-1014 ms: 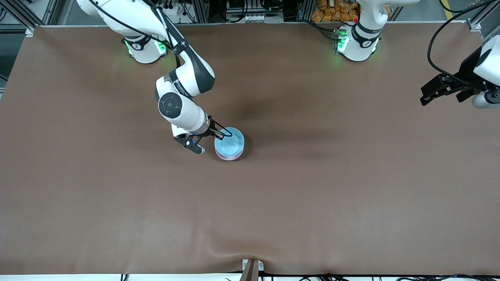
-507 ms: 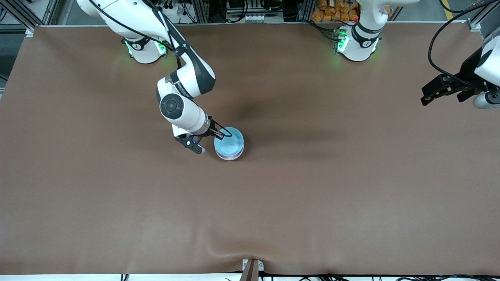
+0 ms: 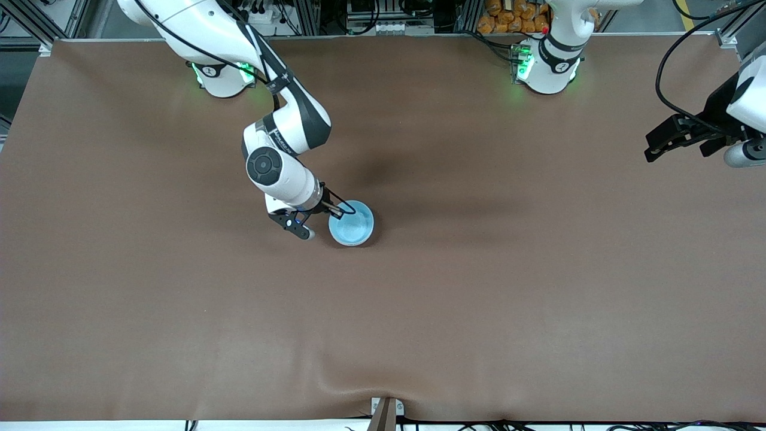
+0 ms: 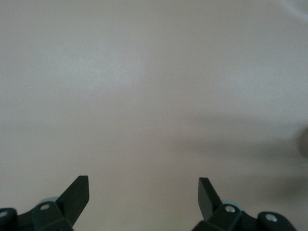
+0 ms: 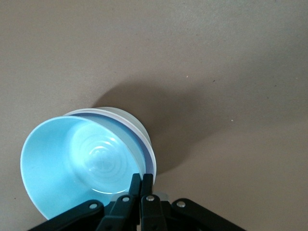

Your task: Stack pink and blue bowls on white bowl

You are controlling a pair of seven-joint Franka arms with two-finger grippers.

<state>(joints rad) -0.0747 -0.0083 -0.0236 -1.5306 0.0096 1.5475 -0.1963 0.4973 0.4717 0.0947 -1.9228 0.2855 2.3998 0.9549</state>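
Note:
The light blue bowl (image 3: 352,224) sits as the top of a stack near the table's middle. In the right wrist view the blue bowl (image 5: 79,163) nests in a pale off-white bowl rim (image 5: 126,117). A thin pale band (image 5: 153,161) shows between them, and I cannot tell its colour. The pink bowl is hidden in the front view. My right gripper (image 3: 339,209) (image 5: 142,177) is shut on the blue bowl's rim on the side toward the right arm's end. My left gripper (image 3: 657,146) (image 4: 143,185) is open and empty, waiting over the left arm's end of the table.
The brown table mat (image 3: 479,299) is bare around the stack, with a ripple at its edge nearest the front camera (image 3: 383,389). The two arm bases (image 3: 218,75) (image 3: 547,69) stand at the edge farthest from the front camera.
The blue bowl has sunk lower into the stack; the pinkish rim that showed under it no longer shows. The right arm shifted slightly. The left arm has not moved.

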